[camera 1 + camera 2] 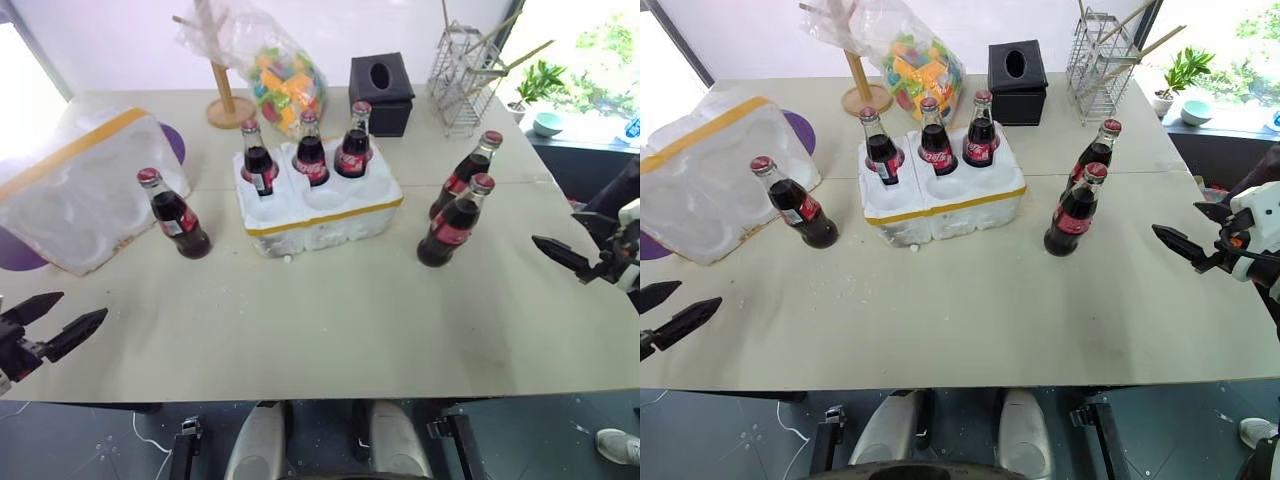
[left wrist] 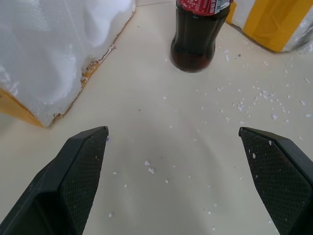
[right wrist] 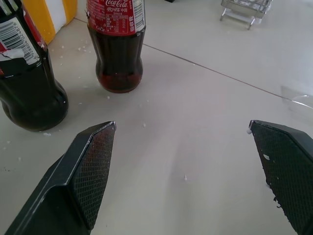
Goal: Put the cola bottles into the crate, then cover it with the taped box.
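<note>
The table (image 1: pixel 330 340) spans most of the frame. At left centre the taped box (image 1: pixel 85 190) is seen. At upper centre the crate (image 1: pixel 320 205) is set, three cola bottles (image 1: pixel 311 150) standing in its rear holes. One bottle (image 1: pixel 175 215) is placed between box and crate; two (image 1: pixel 455 220) stand at right centre. The left gripper (image 1: pixel 65 322) at lower left and the right gripper (image 1: pixel 580 235) at right are spread wide, nothing held.

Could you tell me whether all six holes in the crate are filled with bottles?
No, the crate holds three bottles in its back row.
</note>
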### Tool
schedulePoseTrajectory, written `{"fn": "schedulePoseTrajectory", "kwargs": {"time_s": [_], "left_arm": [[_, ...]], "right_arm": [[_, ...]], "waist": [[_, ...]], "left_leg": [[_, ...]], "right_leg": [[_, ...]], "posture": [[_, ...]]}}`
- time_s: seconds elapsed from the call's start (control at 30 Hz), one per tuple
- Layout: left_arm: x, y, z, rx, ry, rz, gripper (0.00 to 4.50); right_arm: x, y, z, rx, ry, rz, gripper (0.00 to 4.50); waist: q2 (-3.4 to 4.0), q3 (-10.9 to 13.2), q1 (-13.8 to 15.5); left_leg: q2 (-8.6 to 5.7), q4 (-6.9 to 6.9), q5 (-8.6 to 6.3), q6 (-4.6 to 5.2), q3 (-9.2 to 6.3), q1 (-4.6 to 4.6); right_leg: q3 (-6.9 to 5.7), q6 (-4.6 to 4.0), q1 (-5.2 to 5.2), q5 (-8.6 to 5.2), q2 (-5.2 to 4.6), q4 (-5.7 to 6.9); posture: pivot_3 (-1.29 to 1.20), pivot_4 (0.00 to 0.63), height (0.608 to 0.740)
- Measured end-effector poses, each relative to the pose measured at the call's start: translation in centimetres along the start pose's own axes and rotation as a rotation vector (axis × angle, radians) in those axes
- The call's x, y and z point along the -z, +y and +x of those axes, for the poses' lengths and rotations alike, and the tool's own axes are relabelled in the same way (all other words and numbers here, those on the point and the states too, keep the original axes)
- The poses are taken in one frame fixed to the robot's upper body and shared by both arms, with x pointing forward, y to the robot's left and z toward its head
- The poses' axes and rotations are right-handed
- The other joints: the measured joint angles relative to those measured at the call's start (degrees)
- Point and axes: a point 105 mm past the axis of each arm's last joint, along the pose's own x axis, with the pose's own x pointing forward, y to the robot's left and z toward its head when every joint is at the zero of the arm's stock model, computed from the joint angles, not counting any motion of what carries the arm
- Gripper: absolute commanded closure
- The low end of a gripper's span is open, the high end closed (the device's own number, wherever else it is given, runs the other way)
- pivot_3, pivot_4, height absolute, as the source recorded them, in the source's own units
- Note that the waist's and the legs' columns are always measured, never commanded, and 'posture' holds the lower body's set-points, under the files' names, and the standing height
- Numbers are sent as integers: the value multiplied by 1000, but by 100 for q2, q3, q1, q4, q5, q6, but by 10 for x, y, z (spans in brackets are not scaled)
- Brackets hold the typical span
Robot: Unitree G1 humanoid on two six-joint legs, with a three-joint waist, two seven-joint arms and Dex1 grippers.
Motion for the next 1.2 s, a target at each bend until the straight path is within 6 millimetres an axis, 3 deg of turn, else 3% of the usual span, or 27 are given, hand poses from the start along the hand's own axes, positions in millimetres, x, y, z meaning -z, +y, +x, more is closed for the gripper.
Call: {"fn": "schedulePoseTrajectory", "kwargs": {"time_s": [0.43, 0.8, 1.0, 1.2], "left_arm": [[1, 0, 2, 3, 8, -30, 42], [-20, -7, 18, 35, -78, 7, 42], [-25, -14, 51, 105, -119, 22, 42], [-37, -10, 92, 151, -167, 58, 42]], "right_arm": [[3, 3, 1, -15, 10, 47, 0], [-8, 23, -2, -135, -7, 84, 0], [-49, 63, -40, -347, -14, 80, 0], [-65, 148, -63, -642, 22, 109, 0]], "waist": [[-1, 0, -5], [0, -1, 9], [12, -7, 149], [2, -11, 235]], "left_leg": [[3, 0, 0, 0, 9, 0], [4, 1, 0, 0, 11, 0], [13, -3, 0, 1, 14, -1], [22, 10, 0, -1, 23, 4]], "right_leg": [[6, -1, -5, 2, 2, 1], [9, -1, -5, 3, 3, 3], [9, -1, -8, 3, 18, 3], [9, 13, -1, 3, 20, 0]], "posture": [[0, 150, 740], [0, 150, 740], [0, 150, 740], [0, 150, 740]]}}
